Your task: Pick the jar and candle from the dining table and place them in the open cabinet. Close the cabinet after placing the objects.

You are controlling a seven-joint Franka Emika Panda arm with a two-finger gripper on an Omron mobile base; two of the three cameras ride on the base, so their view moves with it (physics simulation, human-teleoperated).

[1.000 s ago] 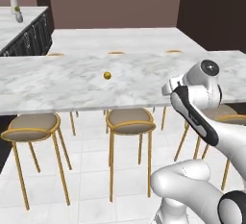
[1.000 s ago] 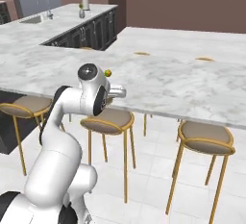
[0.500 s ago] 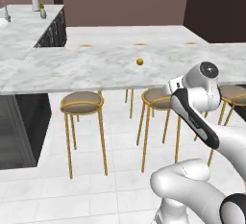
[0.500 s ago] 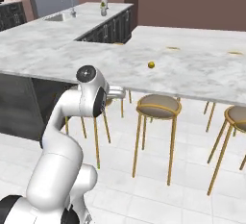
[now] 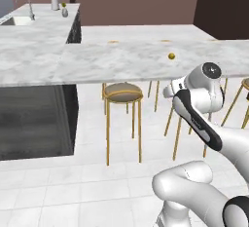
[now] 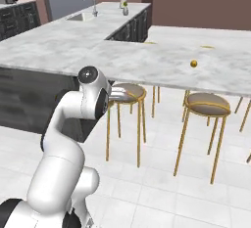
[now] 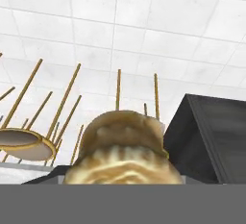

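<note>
At the pincer's mouth, low and off the bench, the jar (image 7: 122, 151) looms close in the hand view: a tan, grainy mass with floor tiles and stool legs behind it. It hangs clear of any surface, so I judge it gripped. The pincer (image 6: 121, 94) stands about half closed around it, though its tips are hidden behind the glass. It sits just under the near edge of the bench (image 5: 121, 63), beside a stool (image 5: 123, 92).

What has changed is the outlook, not the things. Both base views have swung over the last second, so the base is driving. The arm keeps the same folded pose with the same grip. A sink tap (image 5: 25, 4) beyond the bench's far left end has come into sight.

The candle (image 5: 171, 55) lies where it was on the bench top, well apart from the pincer, above it and farther along. By my reading the jar is being carried to the cabinet and the candle waits for a second trip.
</note>
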